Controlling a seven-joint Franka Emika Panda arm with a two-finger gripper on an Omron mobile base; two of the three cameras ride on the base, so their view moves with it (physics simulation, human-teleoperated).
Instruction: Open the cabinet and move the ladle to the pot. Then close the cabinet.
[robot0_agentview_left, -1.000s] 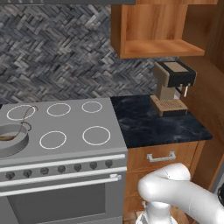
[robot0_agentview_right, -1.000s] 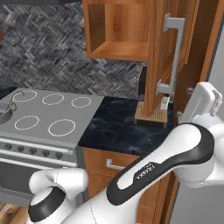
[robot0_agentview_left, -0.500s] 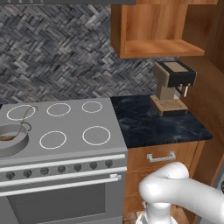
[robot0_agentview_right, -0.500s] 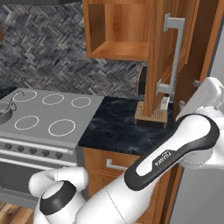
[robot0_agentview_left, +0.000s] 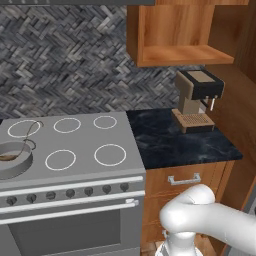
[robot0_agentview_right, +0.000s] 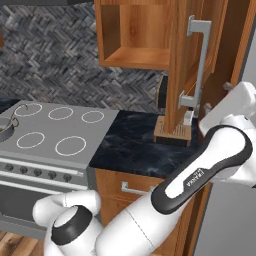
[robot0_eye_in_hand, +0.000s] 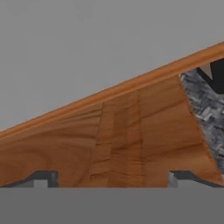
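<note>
- The gripper (robot0_eye_in_hand: 112, 181) shows in the hand view as two grey finger tips at the bottom, cut off by the lower edge; they stand wide apart with nothing between them.
- Just ahead of the tips a wooden panel of the cabinet door (robot0_eye_in_hand: 131, 140) runs across the lower half of the hand view; how near it is cannot be told.
- In the right base view the white arm (robot0_agentview_right: 200, 170) reaches to the right edge, its hand showing just right of the open door (robot0_agentview_right: 182, 65).
- The door's silver bar handle (robot0_agentview_right: 199, 60) faces the camera at upper right.
- The cabinet (robot0_agentview_left: 175, 35) stands open at the top of the left base view, its visible shelf bare.
- The pot (robot0_agentview_left: 12, 157) sits at the left edge on the stove (robot0_agentview_left: 75, 150), partly cut off.
- A thin curved wire rises from the pot; it looks like the ladle (robot0_agentview_left: 29, 132), its bowl hard to make out.
- A coffee machine (robot0_agentview_left: 197, 100) stands on the dark counter (robot0_agentview_left: 175, 140).
</note>
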